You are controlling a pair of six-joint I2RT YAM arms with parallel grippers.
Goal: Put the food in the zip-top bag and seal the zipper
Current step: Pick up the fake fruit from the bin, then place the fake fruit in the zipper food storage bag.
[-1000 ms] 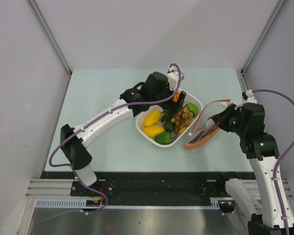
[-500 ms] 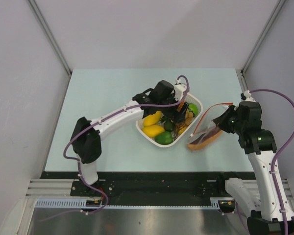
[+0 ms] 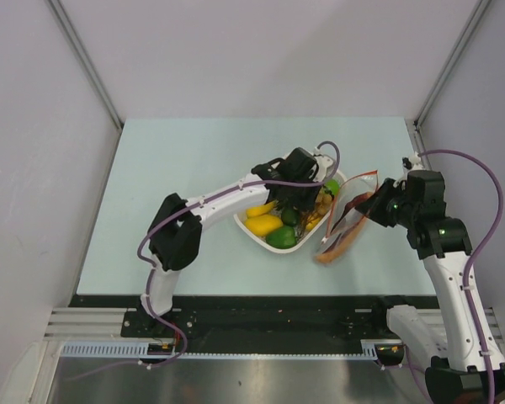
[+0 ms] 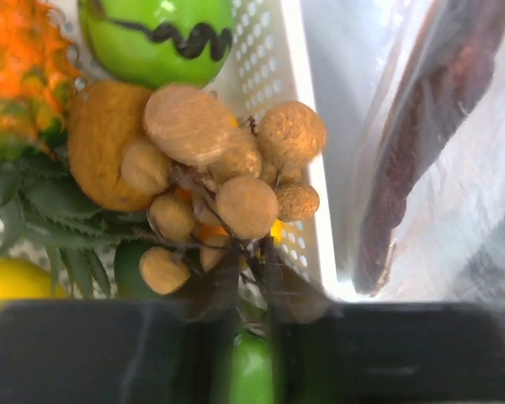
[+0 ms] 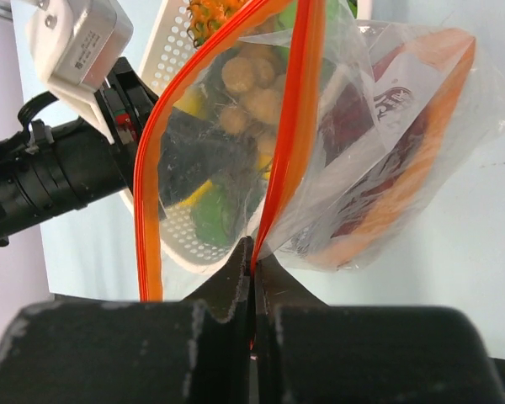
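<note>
I'm pinching the zipper [image 5: 296, 118] edge of the floppy zip-top bag [image 3: 347, 220], centre right of the top view, in my right jaws. My left jaws seem to be nipping the brown berry cluster [image 4: 227, 168] in the white basket [image 4: 296, 93]. It looks light and knobbly, so I'm judging the stem the safest hold.

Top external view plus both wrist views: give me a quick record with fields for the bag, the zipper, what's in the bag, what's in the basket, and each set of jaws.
bag: zip-top bag beside the white basket, mouth open
zipper: zipper unsealed, its two strips apart
in bag: long orange slice
in basket: brown berry cluster, yellow pieces, green piece, spiky orange piece
right jaws: shut on the zipper
left jaws: in the basket at the cluster's stems; grip unclear
</note>
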